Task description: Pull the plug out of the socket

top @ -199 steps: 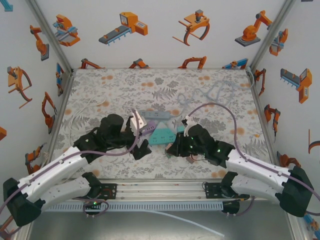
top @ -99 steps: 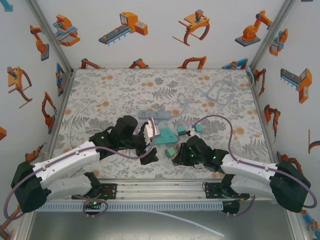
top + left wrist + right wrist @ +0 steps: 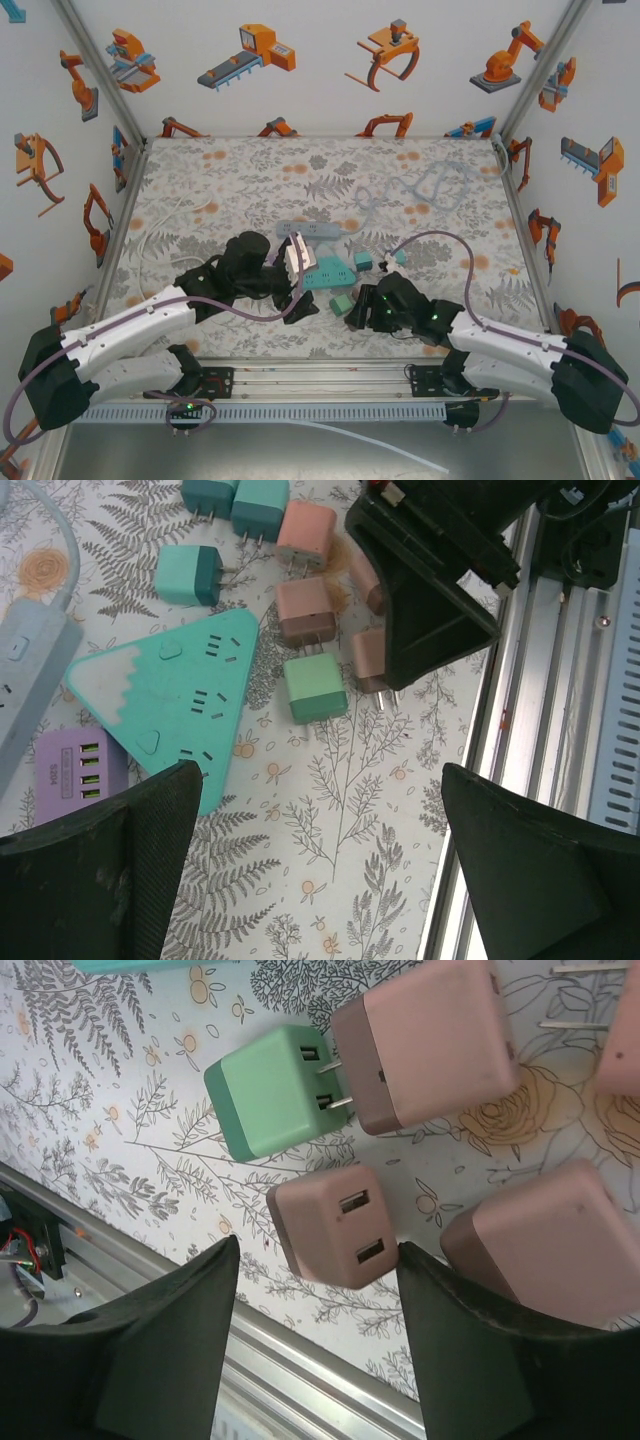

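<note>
The left gripper is hovering over the flower-printed table cloth, its jaws standing wide apart above bare cloth. Just ahead of it in the left wrist view, the teal triangular plastic socket block is lying flat with its outlets facing up. A small purple USB hub is sitting against the block's corner, and a long grey power strip is running along its far side.

The plugs (a loose cluster of cube-shaped adapters) are lying on the cloth beside the socket block rather than in it. A mint-green cube plug is resting just beside the block's edge, with pink cube plugs around it and a two-tone teal cube plug further up.

The right gripper is reaching low into this cluster. Its jaws are apart, and a dusty-pink two-port USB plug is sitting between them. Whether either finger is touching it, I cannot tell. The mint-green plug is lying just beyond, a larger pink plug's prongs pointing at it.
</note>
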Robot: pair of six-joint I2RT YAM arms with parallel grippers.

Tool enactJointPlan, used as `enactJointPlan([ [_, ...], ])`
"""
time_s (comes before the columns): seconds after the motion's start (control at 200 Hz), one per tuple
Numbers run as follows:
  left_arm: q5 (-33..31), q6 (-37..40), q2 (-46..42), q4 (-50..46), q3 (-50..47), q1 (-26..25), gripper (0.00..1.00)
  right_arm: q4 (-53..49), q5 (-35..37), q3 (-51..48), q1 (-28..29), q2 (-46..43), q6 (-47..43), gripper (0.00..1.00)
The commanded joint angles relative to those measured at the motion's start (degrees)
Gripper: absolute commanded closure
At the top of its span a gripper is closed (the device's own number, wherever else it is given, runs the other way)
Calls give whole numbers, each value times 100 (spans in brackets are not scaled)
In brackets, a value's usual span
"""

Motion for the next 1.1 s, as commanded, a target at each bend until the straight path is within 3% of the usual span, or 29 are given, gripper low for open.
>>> enactJointPlan([
  [0.0,-188,-96,-47,204,-76,-12,3,-691,235,174,44,-414,-100,39],
  [0.13,-590,-279,-240,262,-135,-16,3,-1293,535,649,36,-746,-544,37],
  [0.255,-1415,-467,-553,216,-216,-16,3,-1886,1335,1352,-82,-703,-1286,33],
  [0.355,-2179,-492,-644,-138,-158,43,3,-1869,2216,1742,-456,-534,-1789,22],
  [0.426,-2754,-638,-592,-369,-81,194,3,-1687,2398,1869,-879,-405,-2172,20],
  [0.666,-4055,-1663,-594,-133,-332,1824,3,-359,2600,1640,-2683,-132,-3579,1],
  [0.746,-4612,-1790,-465,62,-464,2492,3,133,2560,1530,-3285,39,-3954,1],
  [0.856,-4887,-1959,-260,494,-745,3336,3,455,2392,1497,-4121,510,-4250,0],
  [0.976,-5337,-1874,68,1123,-1104,3831,3,1250,2205,1155,-4832,1100,-4370,0],
  [1.096,-5093,-1783,615,2024,-1385,4281,3,2597,1920,691,-5160,1921,-4340,0],
])
